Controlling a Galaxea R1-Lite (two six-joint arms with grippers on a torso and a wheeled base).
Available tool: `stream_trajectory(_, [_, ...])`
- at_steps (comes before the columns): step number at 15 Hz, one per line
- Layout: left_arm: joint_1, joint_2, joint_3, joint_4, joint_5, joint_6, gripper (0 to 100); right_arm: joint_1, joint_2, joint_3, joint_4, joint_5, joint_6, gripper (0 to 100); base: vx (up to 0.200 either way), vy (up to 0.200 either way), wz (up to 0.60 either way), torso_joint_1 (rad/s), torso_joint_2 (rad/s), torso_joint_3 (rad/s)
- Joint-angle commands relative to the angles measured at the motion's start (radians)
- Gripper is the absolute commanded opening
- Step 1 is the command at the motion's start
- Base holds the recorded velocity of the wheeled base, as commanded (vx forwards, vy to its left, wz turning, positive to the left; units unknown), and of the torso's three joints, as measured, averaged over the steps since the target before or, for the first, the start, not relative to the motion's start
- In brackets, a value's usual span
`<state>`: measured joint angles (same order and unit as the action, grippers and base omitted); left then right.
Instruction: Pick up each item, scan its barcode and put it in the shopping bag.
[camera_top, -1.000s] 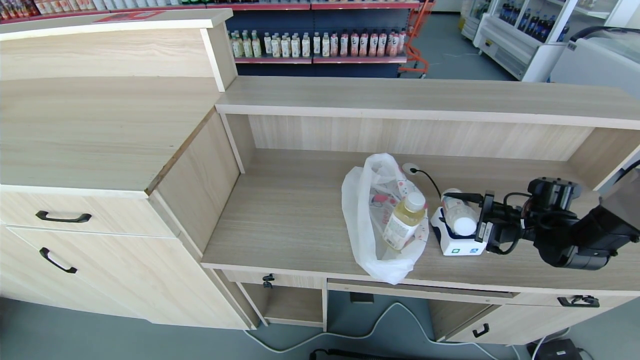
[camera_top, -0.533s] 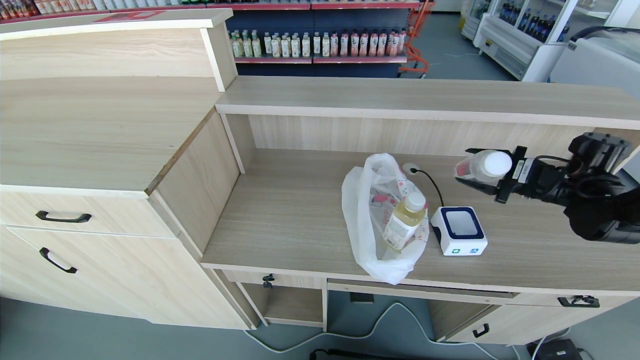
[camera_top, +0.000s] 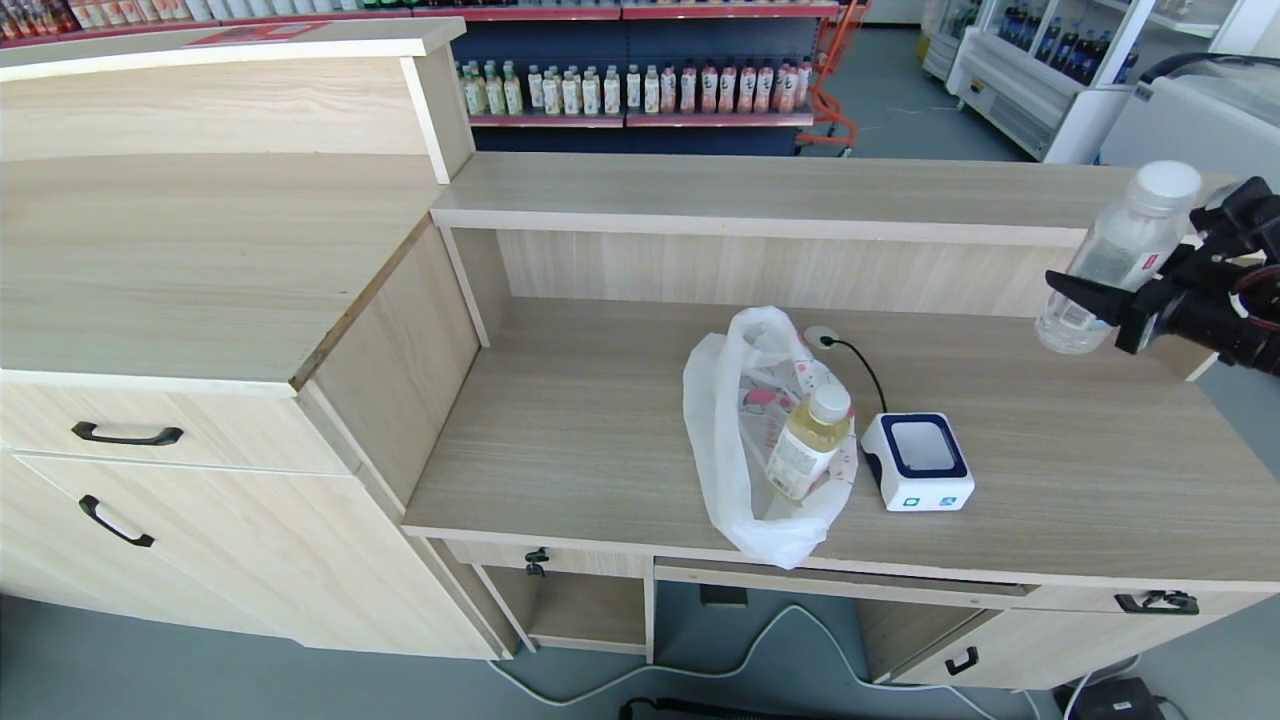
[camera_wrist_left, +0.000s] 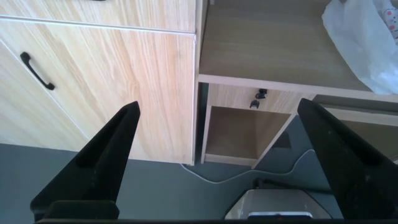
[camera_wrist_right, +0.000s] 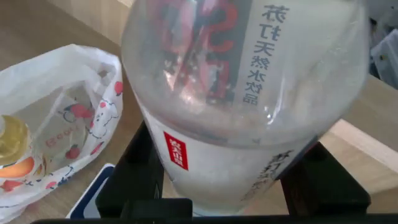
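Observation:
My right gripper is shut on a clear water bottle with a white cap, held nearly upright high above the counter's far right end. In the right wrist view the water bottle stands close between the dark fingers. The white shopping bag lies open on the counter with a yellow drink bottle inside. Just right of the bag sits the white barcode scanner with its dark window up. My left gripper is open, high in front of the cabinet, holding nothing.
A black cable runs from the scanner to a hole at the counter's back. A raised shelf borders the counter behind, and a taller cabinet stands to the left. Bare counter lies right of the scanner.
My right gripper lifted the water bottle off the scanner, carried it up and to the right, and turned it from lying flat to nearly upright. Bag and scanner stayed put.

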<state>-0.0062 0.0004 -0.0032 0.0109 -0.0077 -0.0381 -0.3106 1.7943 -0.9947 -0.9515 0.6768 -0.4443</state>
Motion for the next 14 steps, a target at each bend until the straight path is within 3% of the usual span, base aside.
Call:
stream_trajectory(1, [0.0, 0.0, 0.0, 0.0, 0.0, 0.0, 100, 0.013, -0.049, 0.056, -0.001, -0.238, 0.174, 0, 0.0, 0.0, 0.0, 0.0, 0.0, 0.0])
stream_trajectory(4, [0.0, 0.0, 0.0, 0.0, 0.0, 0.0, 100, 0.024, -0.044, 0.151, -0.013, -0.539, 0.213, 0, 0.0, 0.0, 0.0, 0.0, 0.0, 0.0])
stream_trajectory(9, [0.0, 0.0, 0.0, 0.0, 0.0, 0.0, 100, 0.024, -0.023, 0.211, -0.187, -0.632, 0.113, 0, 0.0, 0.0, 0.0, 0.0, 0.0, 0.0])
stream_trajectory(14, [0.0, 0.0, 0.0, 0.0, 0.0, 0.0, 100, 0.024, -0.007, 0.218, -0.257, -0.605, 0.067, 0, 0.0, 0.0, 0.0, 0.0, 0.0, 0.0])
